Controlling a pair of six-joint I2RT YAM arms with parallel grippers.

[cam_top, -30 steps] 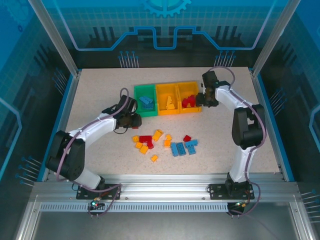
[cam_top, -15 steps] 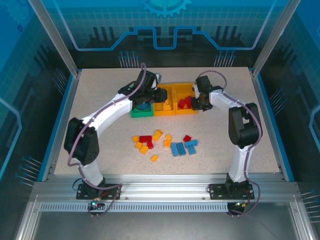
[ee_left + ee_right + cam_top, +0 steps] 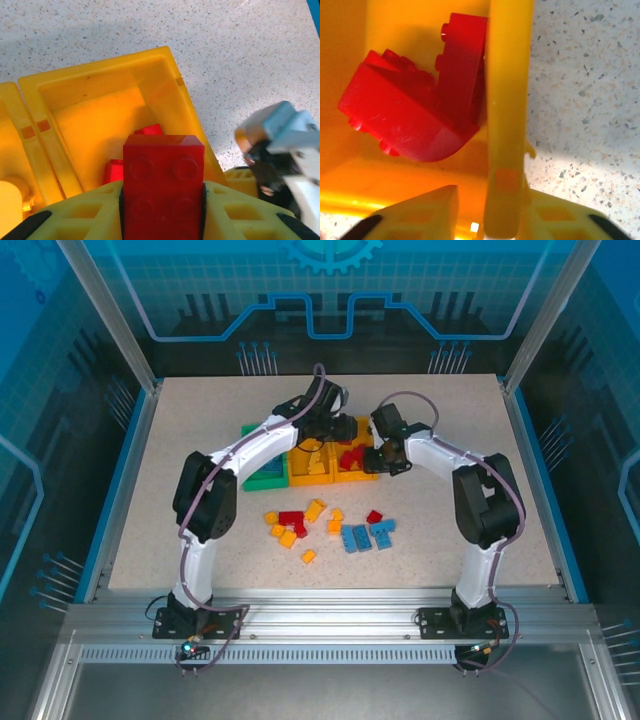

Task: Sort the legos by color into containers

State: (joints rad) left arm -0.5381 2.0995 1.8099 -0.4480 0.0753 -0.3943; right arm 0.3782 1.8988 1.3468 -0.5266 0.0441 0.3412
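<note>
L gripper (image 3: 163,202) clamped on a red brick (image 3: 163,170), hanging over the right-hand yellow bin (image 3: 102,85) w/ other red bricks (image 3: 148,130) already inside. R gripper (image 3: 487,222) crowds that same bin: fingers narrow, astride its right wall (image 3: 507,100), can't tell if they pinch it. Loose legos (image 3: 325,525) lie scattered on the table (image 3: 200,420) nearer, apart from the row, green bin (image 3: 260,480) at its left end.

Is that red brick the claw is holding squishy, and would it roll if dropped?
Probably not squishy: the red brick shows sharp, straight edges while pinched in the left gripper. It looks small beside the bin, so it is likely light. With its flat sides, it should tumble and stop rather than roll.
</note>
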